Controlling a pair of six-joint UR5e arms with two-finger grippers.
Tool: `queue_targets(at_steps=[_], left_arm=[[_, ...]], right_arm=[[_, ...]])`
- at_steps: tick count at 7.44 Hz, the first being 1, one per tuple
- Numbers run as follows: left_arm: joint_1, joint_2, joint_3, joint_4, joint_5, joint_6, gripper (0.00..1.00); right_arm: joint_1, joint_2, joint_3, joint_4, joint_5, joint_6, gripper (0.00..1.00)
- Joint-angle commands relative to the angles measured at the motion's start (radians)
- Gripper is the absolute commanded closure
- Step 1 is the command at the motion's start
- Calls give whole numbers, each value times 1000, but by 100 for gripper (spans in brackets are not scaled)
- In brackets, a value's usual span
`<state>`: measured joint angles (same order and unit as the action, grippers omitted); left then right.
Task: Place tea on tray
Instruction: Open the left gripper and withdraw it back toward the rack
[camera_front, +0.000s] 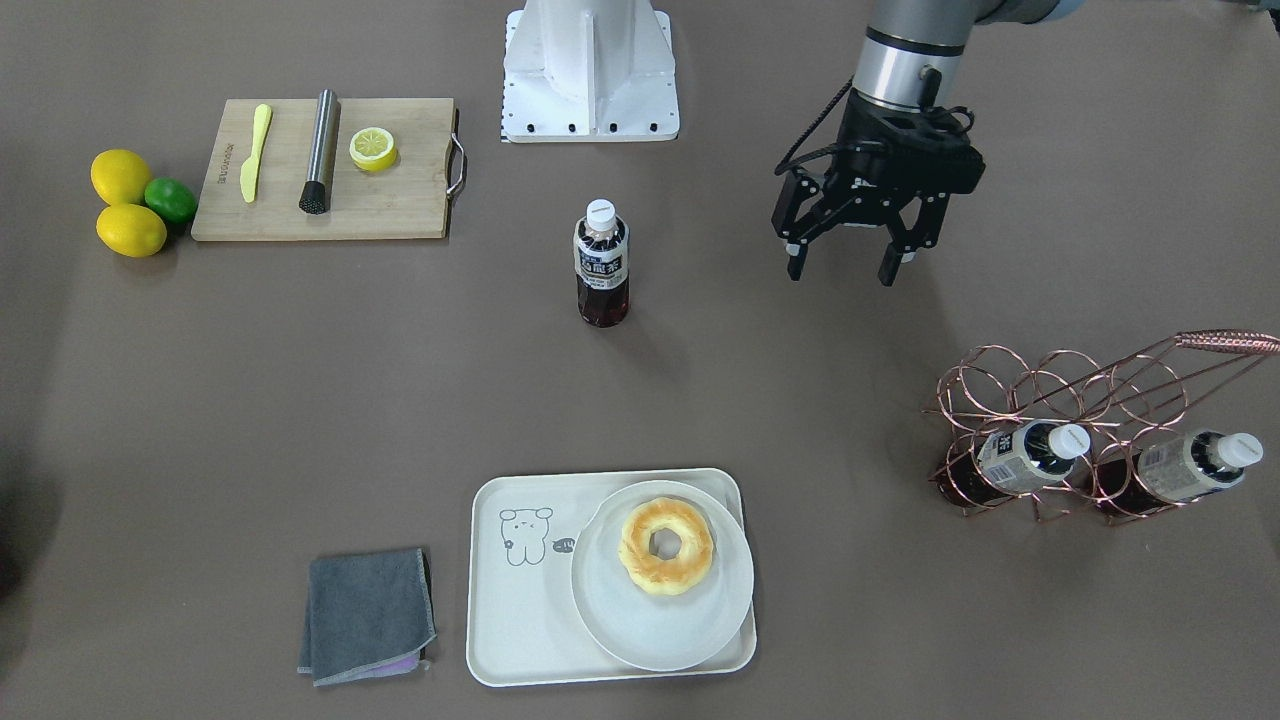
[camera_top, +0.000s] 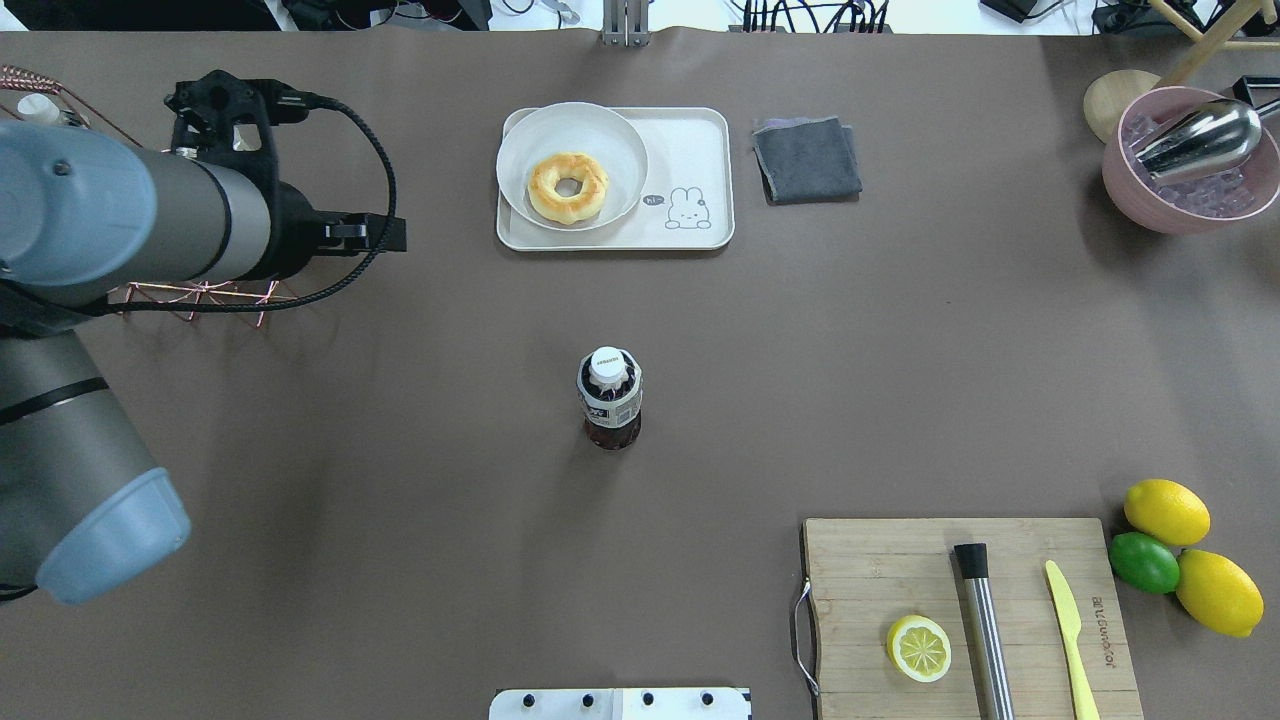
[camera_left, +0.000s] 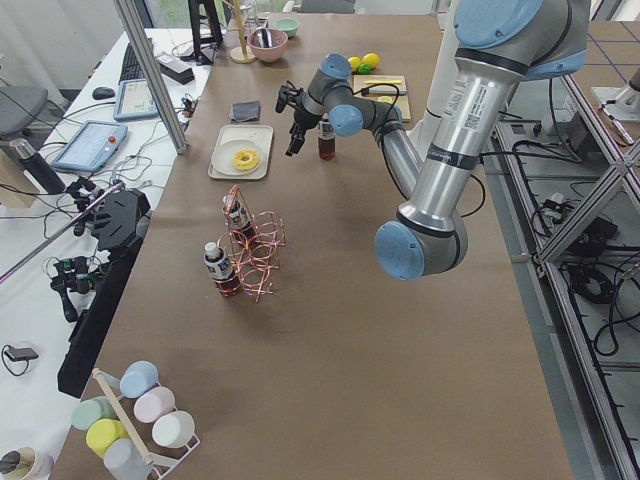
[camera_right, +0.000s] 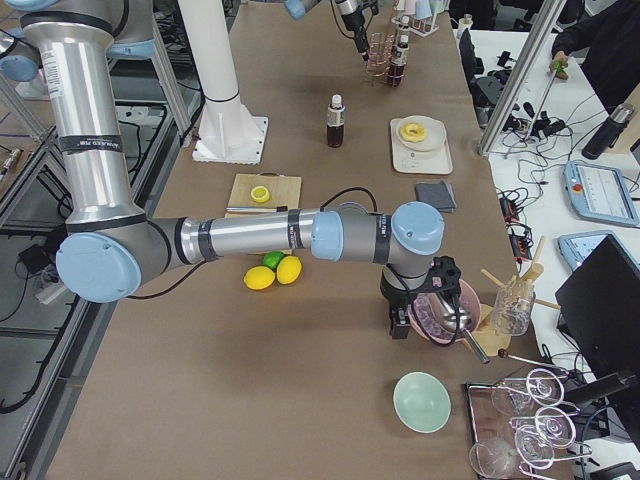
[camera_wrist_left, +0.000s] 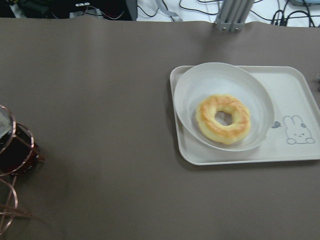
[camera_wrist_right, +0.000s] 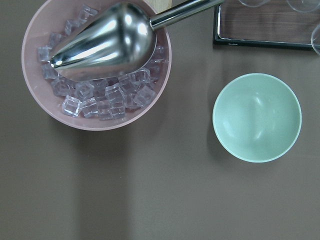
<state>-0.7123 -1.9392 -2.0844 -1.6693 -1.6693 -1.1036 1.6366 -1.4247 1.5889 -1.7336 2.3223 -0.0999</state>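
Note:
One tea bottle stands upright and alone at the table's middle; it also shows in the overhead view. Two like bottles stand in a copper wire rack. The cream tray with the small line drawing holds a round white plate with a doughnut; the tray also shows in the left wrist view. My left gripper hangs open and empty between the lone bottle and the rack. My right gripper shows only in the right side view, over a pink ice bowl; it is open.
A grey cloth lies beside the tray. A wooden cutting board carries a knife, a metal muddler and a lemon half, with lemons and a lime next to it. The pink bowl of ice with a scoop and a green bowl lie under my right wrist.

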Motion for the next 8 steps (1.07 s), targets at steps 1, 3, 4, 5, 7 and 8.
queue_targets(at_steps=[1, 3, 4, 5, 7, 8], left_arm=[[-212, 202, -46, -1, -227, 298, 2], [-455, 357, -31, 0, -335, 723, 2], [-578, 402, -13, 11, -372, 908, 2], [-711, 420, 42, 23, -447, 1023, 2], [-864, 424, 177, 23, -500, 1260, 2], [-925, 425, 226, 23, -501, 1354, 2]], right_arm=[[-18, 19, 0, 11, 2, 20, 0], [-34, 35, -6, 11, 20, 20, 0], [-44, 35, 2, 11, 44, 23, 0], [-63, 42, 34, 20, 104, 95, 0], [-247, 116, 182, 29, 97, 394, 0], [-362, 195, 213, 29, 74, 537, 0]])
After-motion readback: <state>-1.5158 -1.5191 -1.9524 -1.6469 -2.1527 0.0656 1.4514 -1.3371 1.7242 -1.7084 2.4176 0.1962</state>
